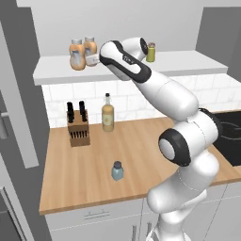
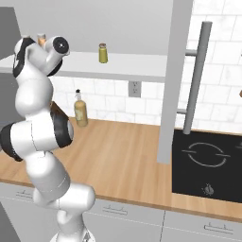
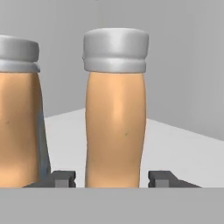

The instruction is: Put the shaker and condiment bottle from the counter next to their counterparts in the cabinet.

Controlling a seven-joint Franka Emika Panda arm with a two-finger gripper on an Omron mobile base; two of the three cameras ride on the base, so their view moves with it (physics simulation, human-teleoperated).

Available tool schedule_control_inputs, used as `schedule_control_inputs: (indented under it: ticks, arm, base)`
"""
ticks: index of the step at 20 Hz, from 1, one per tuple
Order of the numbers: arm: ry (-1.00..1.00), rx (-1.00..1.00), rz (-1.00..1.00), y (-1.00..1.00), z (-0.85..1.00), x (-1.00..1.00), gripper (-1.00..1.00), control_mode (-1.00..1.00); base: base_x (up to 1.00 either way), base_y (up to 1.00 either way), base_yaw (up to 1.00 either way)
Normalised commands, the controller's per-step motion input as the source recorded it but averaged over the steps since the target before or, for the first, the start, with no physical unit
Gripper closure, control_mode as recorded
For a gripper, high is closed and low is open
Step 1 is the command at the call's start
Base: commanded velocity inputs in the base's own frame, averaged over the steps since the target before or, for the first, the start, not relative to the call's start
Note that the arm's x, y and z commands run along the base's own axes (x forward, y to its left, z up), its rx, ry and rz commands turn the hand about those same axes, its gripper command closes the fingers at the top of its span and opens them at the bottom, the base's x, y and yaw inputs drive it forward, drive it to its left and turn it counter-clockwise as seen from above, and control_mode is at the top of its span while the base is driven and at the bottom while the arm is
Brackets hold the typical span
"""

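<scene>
Two squat orange bottles with pale caps stand side by side on the white cabinet shelf (image 1: pixel 188 63) at its left end. The arm reaches up to them. In the hand view one orange bottle (image 3: pixel 114 127) stands upright on the shelf between my fingertips, and the other orange bottle (image 3: pixel 17 127) is just to its left. My gripper (image 3: pixel 111 178) is open, with a narrow gap on each side of the bottle. In the left base view my gripper (image 1: pixel 94 60) is against the right bottle (image 1: pixel 90 47), beside the left bottle (image 1: pixel 77 55). The blue-grey shaker (image 1: pixel 117 171) stands on the counter (image 1: pixel 94 155). The olive-green shaker (image 1: pixel 150 52) stands farther right on the shelf.
A tall amber bottle (image 1: pixel 108 113) and a knife block (image 1: pixel 78 126) stand at the back of the counter. A black cooktop (image 2: pixel 208 160) lies to the right, past a grey panel (image 2: pixel 172 80). A grey wall closes the shelf at the back.
</scene>
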Motion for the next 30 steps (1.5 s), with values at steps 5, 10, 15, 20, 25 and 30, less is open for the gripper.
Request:
schedule_control_inputs:
  ticks: [5, 10, 15, 20, 25, 30]
  arm:
    - [0.0, 0.0, 0.0, 0.0, -0.01, -0.14, -1.0, -1.0]
    - [-0.06, 0.03, 0.0, -0.1, 0.16, -0.64, -1.0, -1.0]
    - [-0.02, 0.1, 0.0, -0.44, 0.11, -0.55, -1.0, -1.0]
    - [-0.02, 0.18, 0.0, -0.52, 0.13, -0.77, -1.0, -1.0]
    - [-0.05, 0.21, 0.06, -0.16, 0.27, -0.99, -1.0, -1.0]
    - [-0.05, 0.11, 0.02, -0.22, 0.08, -1.0, -1.0, -1.0]
  base:
    - [0.0, 0.0, 0.0]
    - [0.0, 0.0, 0.0]
    - [0.0, 0.0, 0.0]
    - [0.0, 0.0, 0.0]
    - [0.0, 0.0, 0.0]
    - [0.0, 0.0, 0.0]
